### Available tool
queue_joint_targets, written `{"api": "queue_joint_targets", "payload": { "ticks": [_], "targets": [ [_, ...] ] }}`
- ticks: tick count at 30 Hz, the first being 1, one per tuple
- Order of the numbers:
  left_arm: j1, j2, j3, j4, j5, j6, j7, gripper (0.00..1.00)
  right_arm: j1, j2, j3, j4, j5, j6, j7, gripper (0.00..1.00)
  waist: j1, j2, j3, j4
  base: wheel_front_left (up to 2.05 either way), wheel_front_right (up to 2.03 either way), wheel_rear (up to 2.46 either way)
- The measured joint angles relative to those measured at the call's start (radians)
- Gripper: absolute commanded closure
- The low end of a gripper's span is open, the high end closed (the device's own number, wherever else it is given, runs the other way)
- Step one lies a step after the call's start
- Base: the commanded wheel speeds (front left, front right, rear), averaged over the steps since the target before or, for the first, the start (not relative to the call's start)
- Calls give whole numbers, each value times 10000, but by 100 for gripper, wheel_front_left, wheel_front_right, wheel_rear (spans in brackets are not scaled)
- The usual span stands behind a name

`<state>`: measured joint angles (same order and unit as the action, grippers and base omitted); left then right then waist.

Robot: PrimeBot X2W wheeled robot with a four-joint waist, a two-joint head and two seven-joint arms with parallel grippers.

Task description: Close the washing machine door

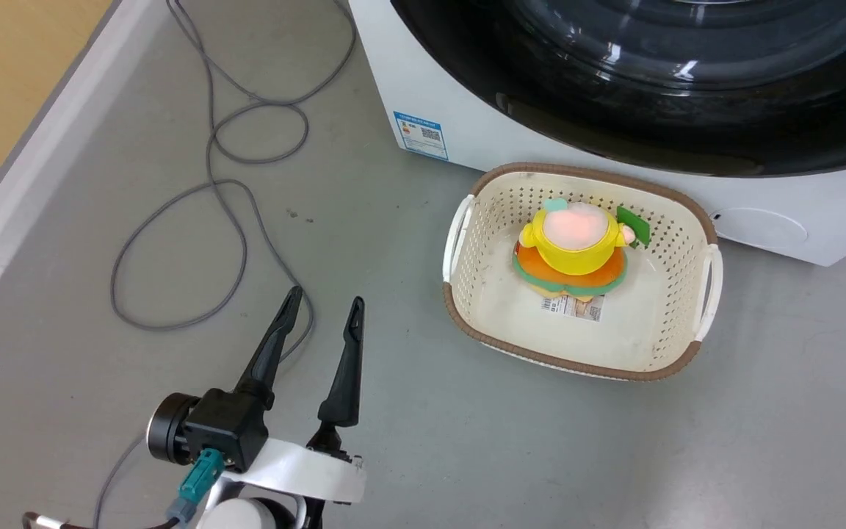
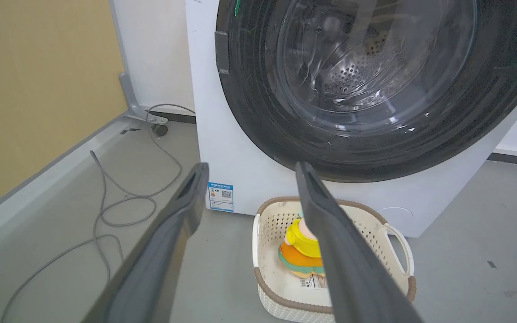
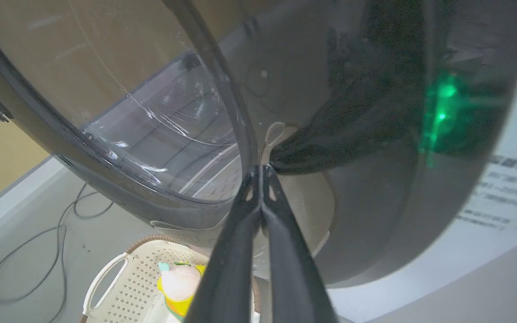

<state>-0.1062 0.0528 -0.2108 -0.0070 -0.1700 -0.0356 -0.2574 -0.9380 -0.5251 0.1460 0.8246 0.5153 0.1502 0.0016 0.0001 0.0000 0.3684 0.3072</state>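
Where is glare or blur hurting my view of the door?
Head view: white highlights streak the washing machine door; the yellow toy looks washed out. Right wrist view: green glow on the rim, printed text blurred. Left wrist view: drum readable through the glass.

Laundry corner; home or test room, cannot tell. White front-loading washing machine (image 1: 452, 110) on bare grey floor (image 1: 408, 411), loose cable (image 1: 308, 132) trailing, plain yellow wall (image 2: 38, 89), perforated basket (image 1: 676, 242) just in front.

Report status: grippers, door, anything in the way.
Left gripper open, over floor, clear. Right gripper shut, tips at washing machine door rim. Door looks flush against washing machine; latch unconfirmed. Basket on floor below door, not blocking.
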Motion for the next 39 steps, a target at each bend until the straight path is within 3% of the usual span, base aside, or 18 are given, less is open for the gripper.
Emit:
{"api": "queue_joint_targets", "payload": {
  "ticks": [6, 14, 22, 32, 39],
  "targets": [
    [-8, -6, 92, 155, 15, 13, 0, 0, 202, -38, 487, -82, 90, -125, -660, 100, 0, 0, -418, -173, 0, 0, 0],
    [167, -15, 385, 500, 31, 61, 0, 0, 2230, -50, 1425, -1429, 510, -186, -1919, 100, -1, 0, -1438, -665, 0, 0, 0],
    [519, -15, 807, 667, 98, 61, 0, 0, 4707, 433, 616, -3568, 146, -186, -2468, 100, -1, 0, -2337, -1462, 0, 0, 0],
    [971, -13, 1074, 825, 100, 48, 0, 0, 8549, 2738, -2061, -7035, -2222, -188, -2546, 100, -1, 0, -3145, -2188, 0, 0, 0],
    [1237, -12, 1091, 930, 117, -17, 0, 0, 10251, 4140, -2708, -8677, -3459, -190, -2322, 100, -1, 0, -3406, -2374, 0, 0, 0]
  ]
}}
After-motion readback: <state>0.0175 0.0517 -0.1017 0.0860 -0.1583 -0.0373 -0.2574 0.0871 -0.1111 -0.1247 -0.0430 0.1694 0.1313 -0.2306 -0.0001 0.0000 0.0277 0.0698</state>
